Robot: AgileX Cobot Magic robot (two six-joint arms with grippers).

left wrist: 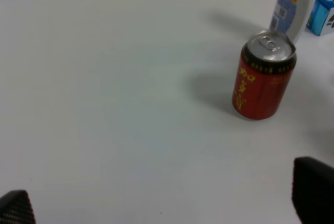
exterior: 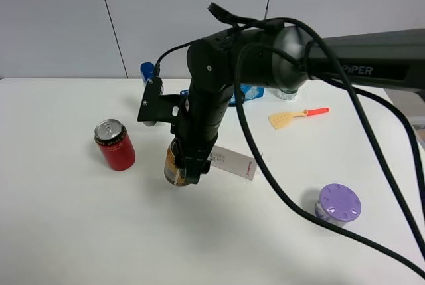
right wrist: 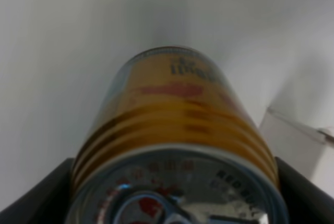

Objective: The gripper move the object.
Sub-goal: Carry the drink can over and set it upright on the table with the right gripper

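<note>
The right gripper (exterior: 182, 167) has its fingers (right wrist: 49, 195) clamped on either side of the upright yellow can (exterior: 172, 165), which sits between the red can (exterior: 115, 144) and a white box (exterior: 234, 163), while the left gripper (left wrist: 164, 203) gapes wide.

My right gripper (exterior: 188, 165) and its arm cover most of the yellow can (exterior: 172, 167); from above, only the can's left side shows. In my right wrist view the can's lid is cut off and its print is blurred. My arm largely hides the blue-capped bottle (exterior: 147, 70) and the blue box (exterior: 251, 92) at the far side. The white card's (exterior: 234, 163) lettering is too small to read. Only two fingertips (left wrist: 312, 191) of my left gripper (left wrist: 164, 205) show.
</note>
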